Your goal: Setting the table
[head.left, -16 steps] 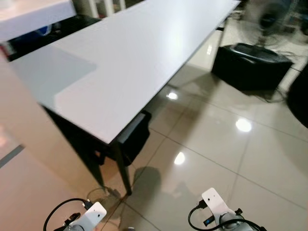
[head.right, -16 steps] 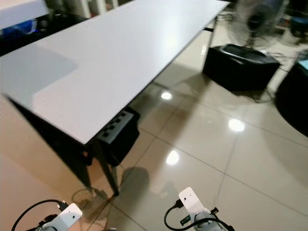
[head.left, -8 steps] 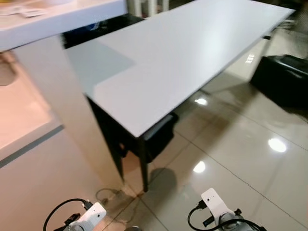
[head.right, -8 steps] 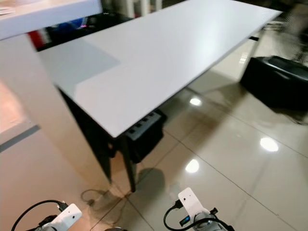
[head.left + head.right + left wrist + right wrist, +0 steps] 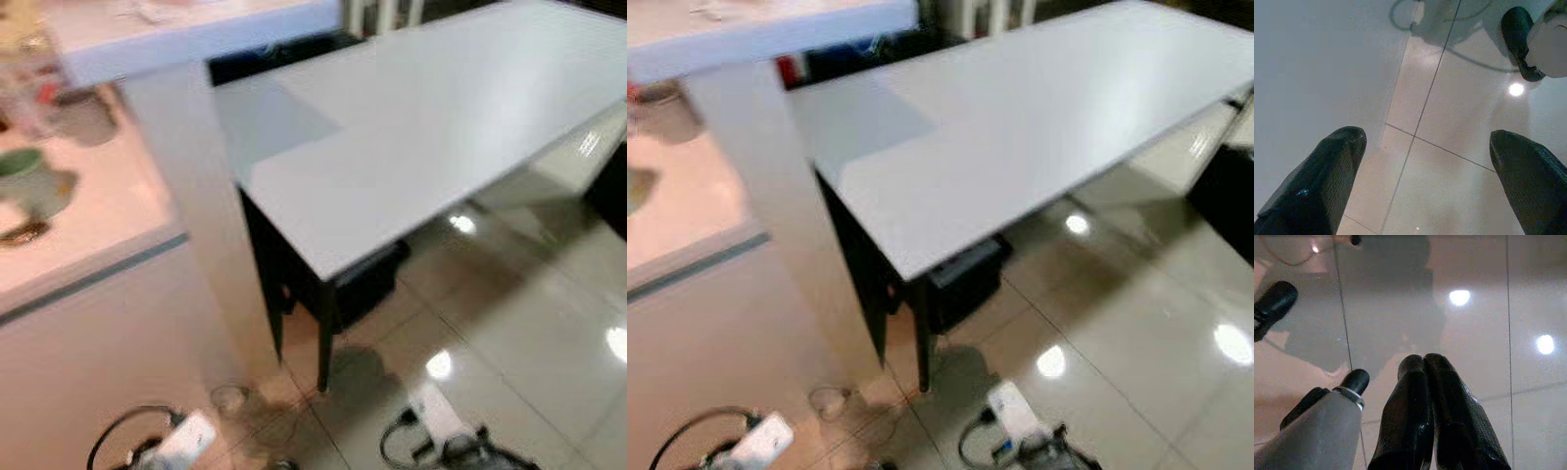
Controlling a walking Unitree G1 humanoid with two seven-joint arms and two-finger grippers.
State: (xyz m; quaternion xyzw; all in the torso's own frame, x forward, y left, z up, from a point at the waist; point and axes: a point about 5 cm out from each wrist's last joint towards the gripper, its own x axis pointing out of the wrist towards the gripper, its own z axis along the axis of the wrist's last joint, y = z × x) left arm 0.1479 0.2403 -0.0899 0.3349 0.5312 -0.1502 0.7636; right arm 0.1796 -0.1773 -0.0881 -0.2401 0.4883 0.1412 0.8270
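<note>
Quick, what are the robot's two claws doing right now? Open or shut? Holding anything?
Left gripper: open, fingers wide apart, holding nothing, pointing down at the floor.
Right gripper: shut, fingers pressed together, holding nothing.

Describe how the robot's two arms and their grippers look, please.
Each arm ends near the wrist in a white block with a looping black cable: left arm, right arm. The left gripper and right gripper each have two long, rounded, glossy black fingers.

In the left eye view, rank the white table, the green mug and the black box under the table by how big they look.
1. white table
2. black box under the table, partly hidden by the table
3. green mug, blurred, so the last two are unsure
</note>
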